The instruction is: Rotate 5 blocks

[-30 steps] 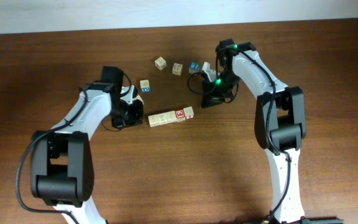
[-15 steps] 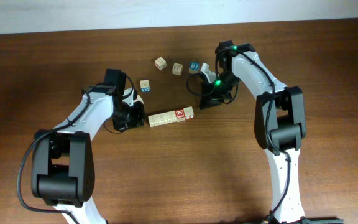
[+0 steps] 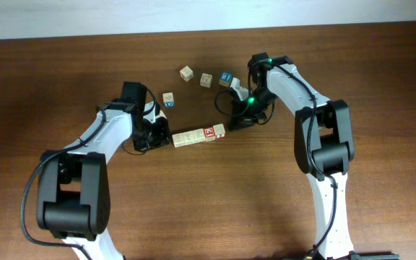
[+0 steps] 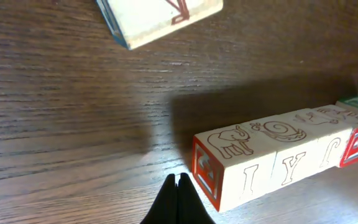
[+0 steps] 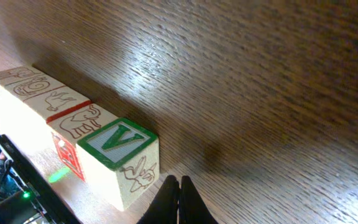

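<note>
**Five-block row lies between two closed claws, ready to be turned**

The blocks (image 3: 198, 135) lie end to end in one short row near the middle of the surface (image 3: 266, 202), tilted slightly from the table's width; the one with the red-and-white top sits second from the right end in the overhead view.

The left claw (image 4: 178, 182) has its fingers together with nothing between them; its tips stand just beside the red-edged end face of the elephant cube (image 4: 229, 163), and whether they touch it I cannot tell. The right claw (image 5: 179, 185) is likewise pressed together and empty, its tips low on the surface just beside the green-bordered V cube (image 5: 120, 163) at the other end.

These look like light, stiff wooden cubes with smooth printed faces; they should slide readily on the wood grain and are not fragile. The weak point is that nothing joins them; a push off the line is likely to buckle the row or peel off an end cube.

So I judge the best contact is a flat push, not a pinch: one tip low on a long side near each end, on opposite sides, so the row pivots as one.

The tan cube with a blue side (image 3: 168, 98) lies near the left end and could be clipped.
</note>
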You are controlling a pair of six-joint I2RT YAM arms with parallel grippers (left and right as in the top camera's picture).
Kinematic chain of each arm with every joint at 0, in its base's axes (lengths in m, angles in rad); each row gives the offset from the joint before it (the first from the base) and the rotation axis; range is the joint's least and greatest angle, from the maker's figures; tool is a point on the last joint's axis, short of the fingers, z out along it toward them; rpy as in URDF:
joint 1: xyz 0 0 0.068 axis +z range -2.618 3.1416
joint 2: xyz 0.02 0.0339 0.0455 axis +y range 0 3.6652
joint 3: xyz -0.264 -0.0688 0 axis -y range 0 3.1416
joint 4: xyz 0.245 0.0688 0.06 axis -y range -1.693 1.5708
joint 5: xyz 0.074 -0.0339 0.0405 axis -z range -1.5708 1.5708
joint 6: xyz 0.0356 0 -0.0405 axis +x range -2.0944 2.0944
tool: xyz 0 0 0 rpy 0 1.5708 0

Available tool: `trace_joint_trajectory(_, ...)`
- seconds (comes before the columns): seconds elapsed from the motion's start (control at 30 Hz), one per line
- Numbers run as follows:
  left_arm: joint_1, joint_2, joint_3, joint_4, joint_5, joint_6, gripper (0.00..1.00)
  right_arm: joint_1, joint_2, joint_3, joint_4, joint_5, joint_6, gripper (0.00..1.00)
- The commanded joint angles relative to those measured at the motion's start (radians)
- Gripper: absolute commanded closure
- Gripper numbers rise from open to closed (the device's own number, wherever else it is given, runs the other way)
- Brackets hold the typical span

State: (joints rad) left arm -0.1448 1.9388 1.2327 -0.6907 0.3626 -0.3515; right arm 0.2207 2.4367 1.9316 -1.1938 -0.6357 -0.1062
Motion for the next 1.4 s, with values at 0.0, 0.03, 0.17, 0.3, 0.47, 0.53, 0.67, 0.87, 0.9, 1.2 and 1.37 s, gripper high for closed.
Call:
trace_joint_trajectory(0.0,-0.006,-0.024,-0.006,0.005,0.019,-0.03,1.0,0.008,-0.006,-0.004,0.005,-0.031,-0.01,0.96)
trace_joint_trajectory(0.03,-0.008,-0.024,-0.007,0.006,0.018,-0.03,1.0,0.008,-0.006,-0.004,0.005,-0.031,-0.01,0.95)
trace_joint_trajectory(0.17,-0.013,-0.024,-0.007,0.007,0.018,-0.03,1.0,0.011,-0.006,-0.004,0.005,-0.035,-0.01,0.96)
trace_joint_trajectory(0.3,-0.013,-0.024,-0.007,0.007,0.018,-0.03,1.0,0.023,-0.006,-0.004,0.004,-0.035,-0.01,0.96)
trace_joint_trajectory(0.47,-0.013,-0.024,-0.007,0.011,0.018,-0.03,1.0,0.036,-0.006,-0.004,0.004,-0.035,-0.01,0.96)
trace_joint_trajectory(0.53,-0.013,-0.024,-0.007,0.014,0.019,-0.03,1.0,0.037,-0.006,-0.004,0.002,-0.035,-0.01,0.95)
trace_joint_trajectory(0.67,-0.013,-0.024,-0.007,0.02,0.019,-0.03,1.0,0.037,-0.006,-0.004,0.001,-0.039,-0.01,0.96)
trace_joint_trajectory(0.87,-0.037,-0.024,-0.007,0.029,0.017,-0.03,1.0,0.043,-0.006,-0.004,-0.002,-0.053,-0.01,0.95)
trace_joint_trajectory(0.9,-0.041,-0.024,-0.007,0.03,0.015,-0.03,1.0,0.047,-0.006,-0.004,-0.002,-0.053,-0.01,0.95)
trace_joint_trajectory(1.2,-0.044,-0.024,-0.007,0.036,0.015,-0.03,1.0,0.048,-0.006,-0.004,-0.003,-0.053,-0.01,0.96)
trace_joint_trajectory(1.37,-0.044,-0.024,-0.007,0.067,0.016,-0.03,1.0,0.048,-0.006,-0.005,-0.006,-0.061,-0.01,0.96)
